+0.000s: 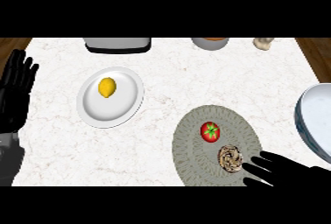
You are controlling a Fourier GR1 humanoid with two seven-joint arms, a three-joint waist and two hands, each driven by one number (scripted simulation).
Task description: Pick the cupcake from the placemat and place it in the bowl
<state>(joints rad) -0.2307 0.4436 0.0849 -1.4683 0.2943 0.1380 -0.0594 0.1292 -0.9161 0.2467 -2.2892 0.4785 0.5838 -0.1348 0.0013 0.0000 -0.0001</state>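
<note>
A brown swirled cupcake (230, 158) sits on the round grey placemat (194, 144), below a red tomato (210, 131). My right hand (284, 170) comes in from the lower right with straight fingers whose tips lie just right of the cupcake, at its edge. The pale bowl (317, 118) is cut off by the right edge, to the right of the placemat. My left hand (16, 92) rests open at the left edge, fingers up.
A white plate (123, 109) holding a yellow lemon (107, 87) lies left of the placemat. Along the far edge stand a grey appliance (117, 43), a small bowl (210, 43) and a pale object (263, 43).
</note>
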